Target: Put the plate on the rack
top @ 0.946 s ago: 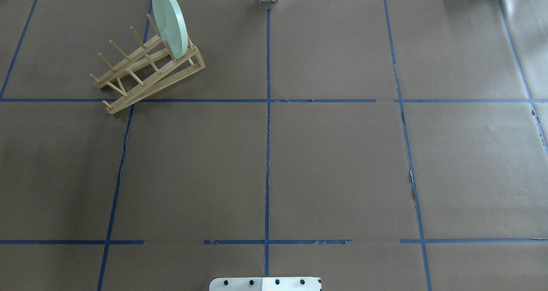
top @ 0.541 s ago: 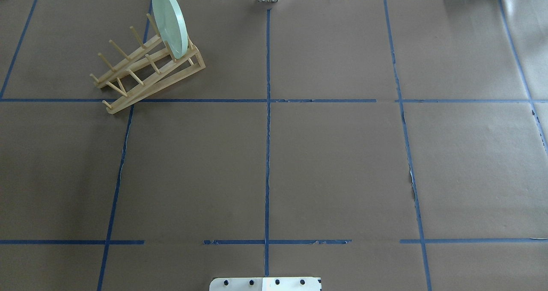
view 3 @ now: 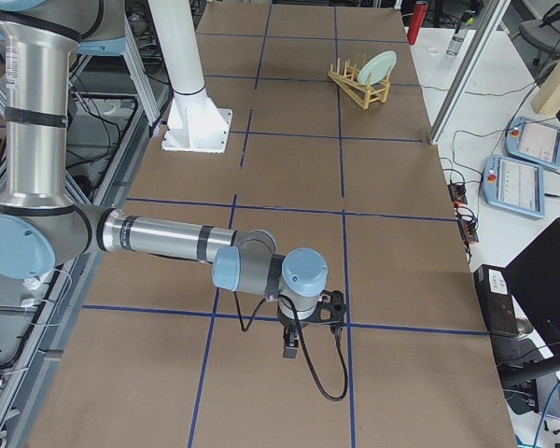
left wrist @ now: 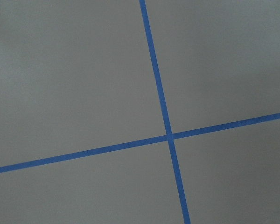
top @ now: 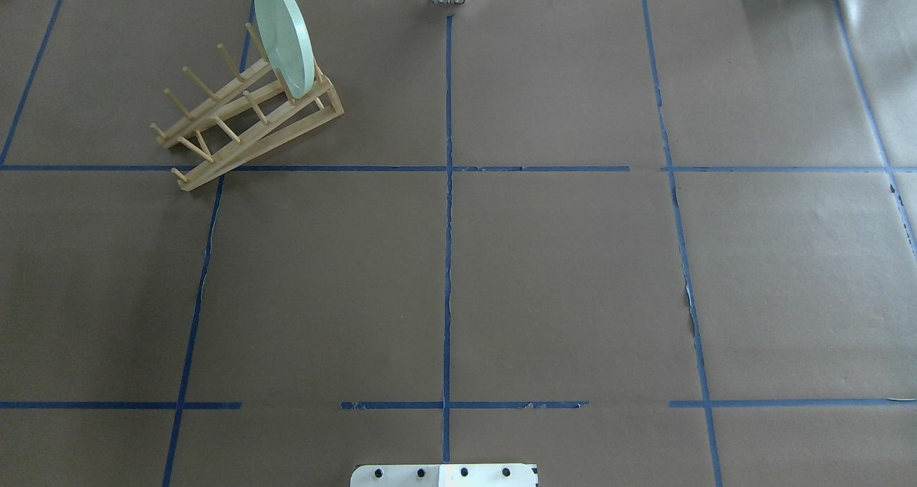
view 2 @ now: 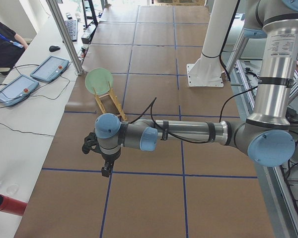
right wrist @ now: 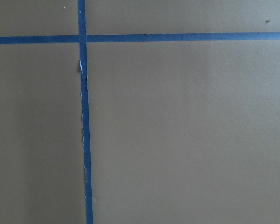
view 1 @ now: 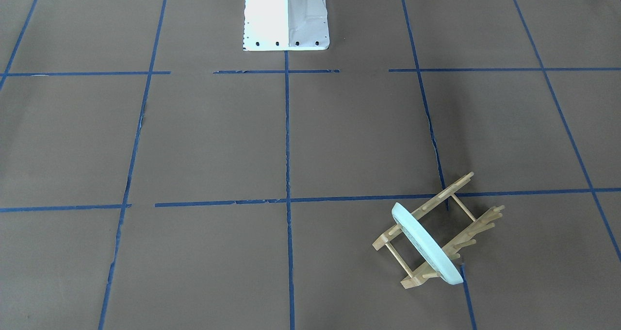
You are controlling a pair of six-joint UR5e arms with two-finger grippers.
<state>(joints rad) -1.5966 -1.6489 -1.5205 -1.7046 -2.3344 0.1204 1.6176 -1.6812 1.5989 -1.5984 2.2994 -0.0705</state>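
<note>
Finding: your left claw (view 2: 105,169) and right claw (view 3: 290,349) hang over the surface (top: 559,272), jaw width impossible to tell. Far out on the robot's left, the plate (top: 285,36) stands on edge among the end pegs of the rack (top: 236,125) (task appears done). Judged stiff, slick, breakable; grip its upper rim if reseating.

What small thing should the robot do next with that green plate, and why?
Probably nothing more than parking. The plate already stands on edge between the pegs at the far end of the rack, and the left arm and right arm are well away from it. Touching it might only knock it over.
</note>
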